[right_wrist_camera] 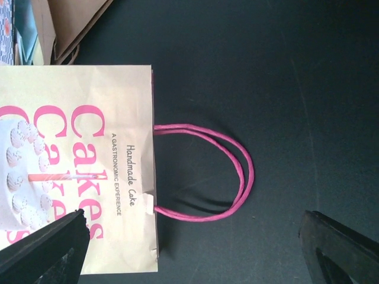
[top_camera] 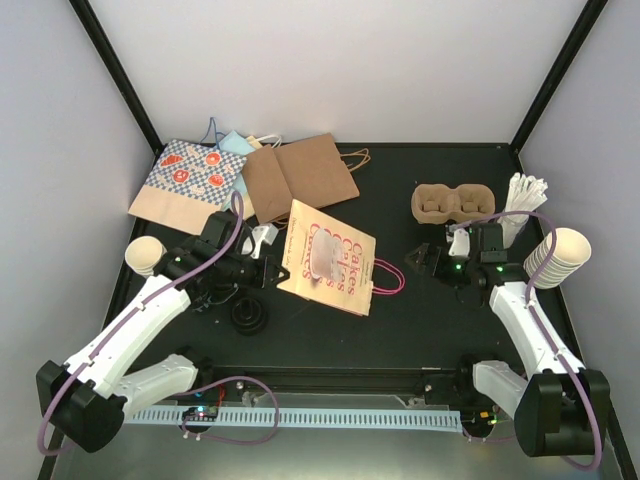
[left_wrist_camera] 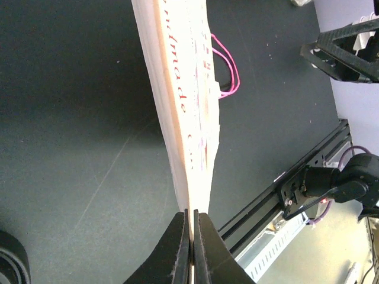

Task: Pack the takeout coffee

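At the near edge, a pale slotted rail (top_camera: 330, 415) runs between the two arm bases. A little further in, a stack of black lids (top_camera: 248, 315) sits on the bench (top_camera: 430, 325), just beside the left arm.

The left hand (left_wrist_camera: 190, 220) is clenched on the Cakes bag (top_camera: 330, 262). Its two fingers (left_wrist_camera: 174, 248) press together on the thin edge of the bag, at the end opposite to the pink handles (right_wrist_camera: 237, 177). From the left wrist the bag shows edge-on and runs away from the fingers.

The right hand (right_wrist_camera: 194, 219) is released, with its jaws spread wide. It is on the handle side of the bag, and in the right wrist view the handle loop shows between its two fingers.

The left cup stack (top_camera: 145, 255) is at the left edge and the longer right cup stack (top_camera: 558, 255) is at the right edge; both are without lids. Behind the right hand lies a pulp carrier (top_camera: 450, 203) with two wells, and white packets (top_camera: 522, 195) are beside it. At the far left, a brown bag (top_camera: 300, 172) and a patterned bag (top_camera: 185, 180) lie flat and overlap.

I cannot find a lidded cup in these views, so I cannot tell where it is.
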You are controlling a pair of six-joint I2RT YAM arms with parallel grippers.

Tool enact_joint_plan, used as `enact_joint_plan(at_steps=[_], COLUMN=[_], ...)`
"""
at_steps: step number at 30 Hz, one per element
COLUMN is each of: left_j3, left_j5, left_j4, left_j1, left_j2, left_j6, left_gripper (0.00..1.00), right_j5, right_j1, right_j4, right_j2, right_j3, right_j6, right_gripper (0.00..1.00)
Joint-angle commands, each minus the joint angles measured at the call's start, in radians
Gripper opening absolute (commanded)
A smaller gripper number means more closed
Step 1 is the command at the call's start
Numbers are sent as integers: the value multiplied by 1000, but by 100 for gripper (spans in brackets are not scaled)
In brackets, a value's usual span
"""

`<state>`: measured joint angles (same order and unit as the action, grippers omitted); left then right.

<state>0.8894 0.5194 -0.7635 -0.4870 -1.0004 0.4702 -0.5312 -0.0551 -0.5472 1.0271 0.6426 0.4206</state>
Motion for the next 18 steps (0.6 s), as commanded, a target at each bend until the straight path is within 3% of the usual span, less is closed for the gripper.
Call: enact_joint_plan(at_steps=[1, 4, 8, 14, 18], left_j3=[25, 23, 12, -27, -38], left_j5=[-4, 3, 11, 13, 11], left_j4=[-35, -40, -41, -27, -19], left_j1=[-3, -4, -4, -4, -3], left_j2=[-2, 0, 9, 5, -14], left_j6=[-49, -60, -72, -72, -74], left_gripper=[3, 3, 3, 2, 2], right_j5=[65, 123, 207, 143, 146], right_j1=[-4, -3, -1, -1, -3], right_j4=[-23, -53, -97, -24, 26], right_j2=[5, 29, 81, 94, 101], right_j3=[27, 46, 60, 1, -18], right_j6=[3, 34, 56, 58, 63], right_gripper=[99, 97, 83, 68, 64])
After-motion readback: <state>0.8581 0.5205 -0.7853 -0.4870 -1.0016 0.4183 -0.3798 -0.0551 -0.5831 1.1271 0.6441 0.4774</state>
